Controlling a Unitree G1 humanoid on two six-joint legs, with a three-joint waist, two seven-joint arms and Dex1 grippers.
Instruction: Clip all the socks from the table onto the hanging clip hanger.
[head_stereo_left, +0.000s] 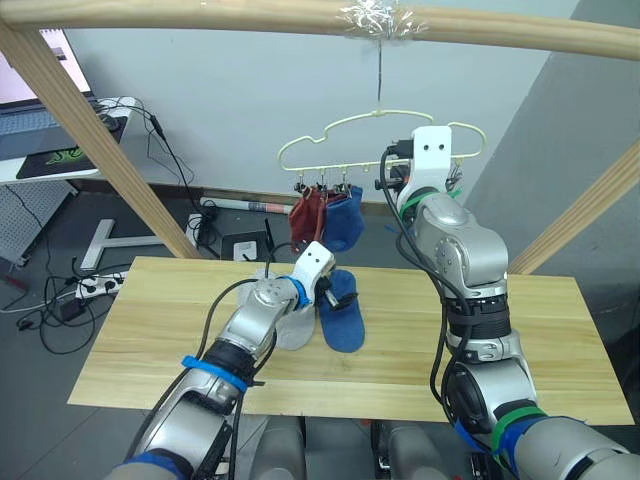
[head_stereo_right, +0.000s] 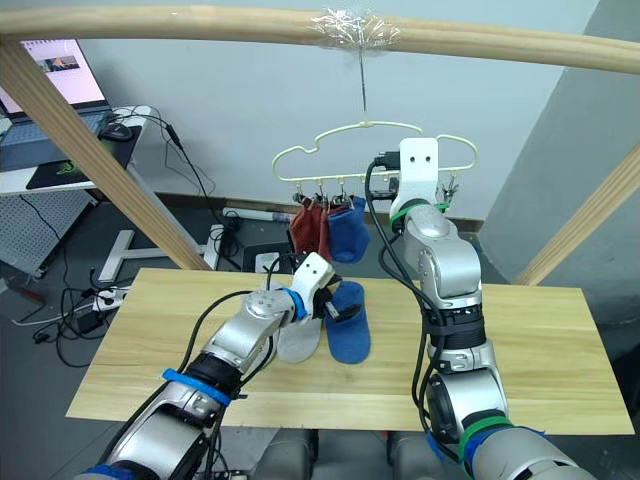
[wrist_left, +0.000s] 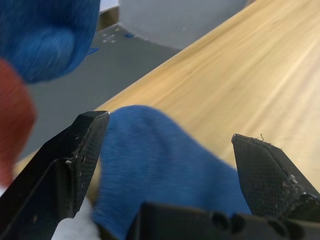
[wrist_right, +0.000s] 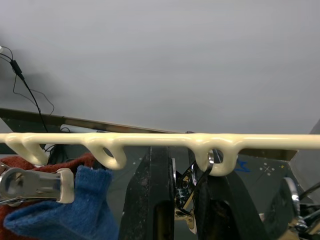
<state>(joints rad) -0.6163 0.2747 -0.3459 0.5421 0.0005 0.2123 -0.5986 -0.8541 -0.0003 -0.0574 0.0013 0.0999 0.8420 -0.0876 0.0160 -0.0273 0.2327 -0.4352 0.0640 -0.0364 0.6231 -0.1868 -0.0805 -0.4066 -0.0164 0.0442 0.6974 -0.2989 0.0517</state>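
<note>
The left gripper (wrist_left: 165, 165) hovers with jaws wide over the blue sock (head_stereo_left: 342, 312) on the desk (head_stereo_left: 540, 340), ready to grasp. The right gripper (wrist_right: 181, 195) pinches a metal clip (wrist_right: 186, 192) on the clip hanger (head_stereo_left: 345, 135), likely holding it open.

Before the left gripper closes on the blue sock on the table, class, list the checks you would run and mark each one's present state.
1. Left gripper open: ok.
2. Blue sock on the table lies between its fingers: ok.
3. Grey sock clear of the grasp: cannot tell, it lies right beside.
4. Right gripper pinching a clip on the clip hanger: ok.
5. Hung socks stay clipped: ok.
</note>
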